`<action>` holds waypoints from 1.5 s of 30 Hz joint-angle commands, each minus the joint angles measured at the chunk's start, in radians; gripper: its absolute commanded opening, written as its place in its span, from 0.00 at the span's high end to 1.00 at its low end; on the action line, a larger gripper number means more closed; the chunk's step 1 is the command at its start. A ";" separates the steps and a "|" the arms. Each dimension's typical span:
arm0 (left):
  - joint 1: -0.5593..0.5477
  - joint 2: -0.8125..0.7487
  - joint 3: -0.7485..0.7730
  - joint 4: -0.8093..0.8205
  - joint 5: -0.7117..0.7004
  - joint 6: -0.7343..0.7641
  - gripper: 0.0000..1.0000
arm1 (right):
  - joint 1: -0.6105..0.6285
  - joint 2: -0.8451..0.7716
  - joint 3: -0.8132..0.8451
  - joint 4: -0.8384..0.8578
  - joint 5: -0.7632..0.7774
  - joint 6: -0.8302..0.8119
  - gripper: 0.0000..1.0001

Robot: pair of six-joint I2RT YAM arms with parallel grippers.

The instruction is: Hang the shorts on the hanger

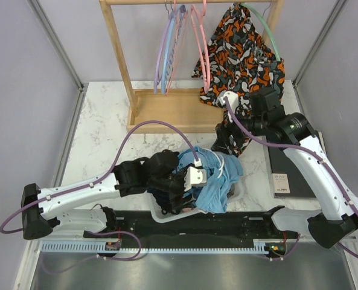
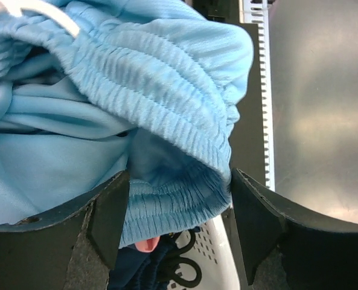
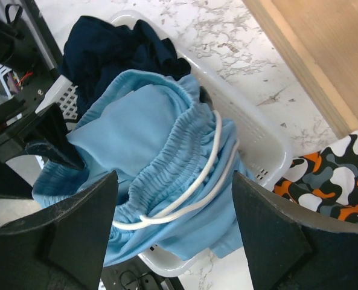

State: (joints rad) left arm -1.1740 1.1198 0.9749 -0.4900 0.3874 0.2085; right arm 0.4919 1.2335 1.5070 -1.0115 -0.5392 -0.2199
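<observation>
The sky-blue shorts [image 1: 218, 181] with a white drawstring lie bunched over the white basket [image 1: 166, 215] at the table's near middle. My left gripper [image 1: 191, 184] is open, with the ribbed waistband [image 2: 166, 90] lying between its two fingers [image 2: 179, 211]; the grip is not closed. My right gripper [image 1: 227, 140] hovers open and empty above the shorts [image 3: 160, 139], its fingers [image 3: 175, 223] straddling the drawstring from above. The pink hanger [image 1: 200, 42] hangs bare on the wooden rack [image 1: 166, 110] at the back.
Dark navy clothing [image 1: 166, 196] lies in the basket under the shorts. An orange-black-white patterned garment [image 1: 242, 54] hangs on a mint-green hanger [image 1: 269, 36]. Lilac and blue hangers [image 1: 166, 48] hang left of the pink one. A black flat box [image 1: 290, 172] lies at right.
</observation>
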 commanded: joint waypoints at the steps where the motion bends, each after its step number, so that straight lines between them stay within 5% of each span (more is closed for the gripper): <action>1: -0.015 0.014 0.022 0.080 -0.036 -0.168 0.28 | -0.033 -0.002 0.048 0.077 -0.001 0.080 0.19; 6: -0.016 0.047 0.044 0.117 0.048 -0.325 0.30 | -0.041 0.021 0.022 0.143 0.044 0.134 0.22; 7: -0.016 0.049 0.038 0.120 0.073 -0.334 0.43 | -0.041 0.026 0.024 0.152 0.042 0.137 0.22; 10: -0.016 0.023 0.007 0.110 0.128 -0.296 0.61 | -0.041 0.044 0.039 0.152 0.047 0.136 0.23; 12: -0.016 -0.006 -0.008 0.039 0.120 -0.160 0.76 | -0.041 0.050 0.050 0.154 0.050 0.128 0.22; 13: -0.016 -0.052 -0.028 0.010 0.107 -0.106 0.98 | -0.041 0.052 0.053 0.152 0.048 0.122 0.22; 18: -0.016 -0.193 -0.094 -0.226 0.100 0.195 0.98 | -0.039 0.069 0.049 0.151 0.012 0.083 0.26; 22: -0.016 -0.209 -0.143 -0.243 0.123 0.233 0.98 | 0.000 0.118 0.041 0.169 -0.004 0.062 0.30; 32: -0.047 -0.215 -0.196 -0.245 0.100 0.292 0.98 | 0.191 0.352 0.209 0.108 0.306 -0.050 0.30; 45: -0.046 -0.247 -0.220 -0.243 0.076 0.298 0.98 | 0.280 0.449 0.289 -0.090 0.320 -0.196 0.30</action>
State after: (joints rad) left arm -1.2133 0.8925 0.7647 -0.7155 0.4694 0.4706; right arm 0.7422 1.6676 1.7535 -1.0332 -0.2520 -0.3492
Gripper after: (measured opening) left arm 0.033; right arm 0.711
